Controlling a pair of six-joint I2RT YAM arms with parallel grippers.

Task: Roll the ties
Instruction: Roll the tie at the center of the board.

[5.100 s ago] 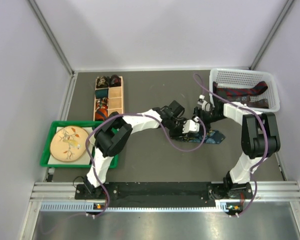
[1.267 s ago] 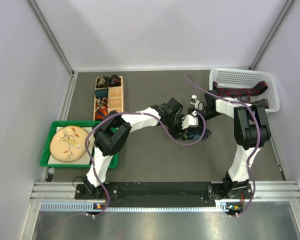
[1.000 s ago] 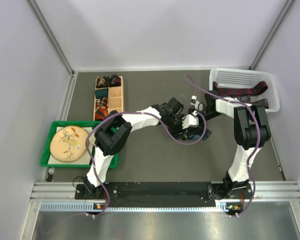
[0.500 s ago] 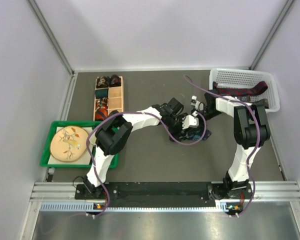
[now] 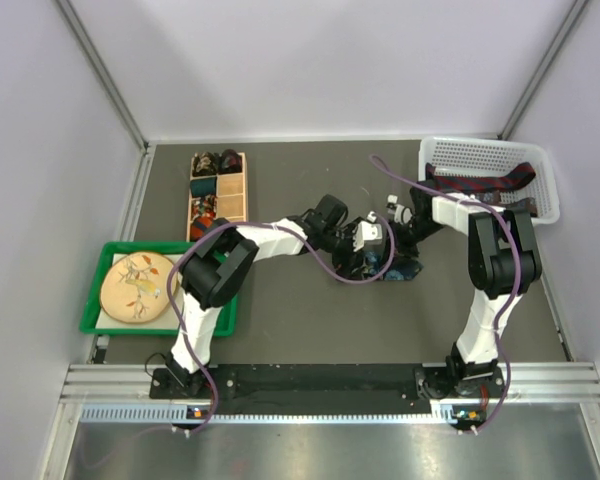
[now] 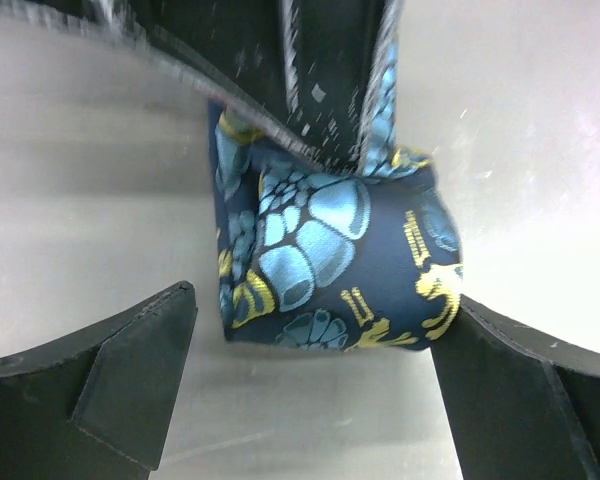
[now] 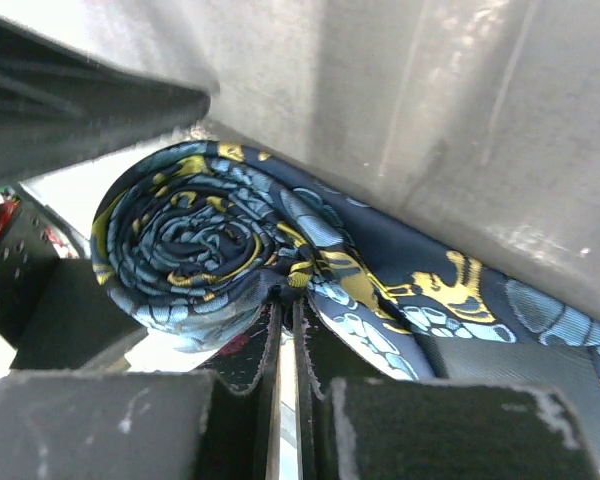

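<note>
Your right end effector (image 7: pixel 290 300) is pinched nearly closed on the outer wrap of the dark blue tie (image 6: pixel 330 255), right at the edge of the coil. Your left end effector (image 6: pixel 317 305) stands wide open around that coil and grips nothing. One of its fingers touches the coil's side and the other is apart from it. The coil sits on the table (image 5: pixel 310 320), near the white basket (image 5: pixel 485 152), off the basket's near corner toward the middle. Its loose tail (image 7: pixel 460 290) runs away flat from the roll.

Watch the handover, because the roll looks tight but only that one pinch seems to be keeping it wound. If you let go on the right before the left has closed, I'd expect the wraps to spring loose.

Closing the left has its own risk. With one finger already on the fabric, the other may shove the coil sideways or tip it off its axis, and the layers would telescope. Squeezing too hard could flatten it.

Both end effectors are crowded at the coil from opposite sides, so any wrist turn could knock them together.
</note>
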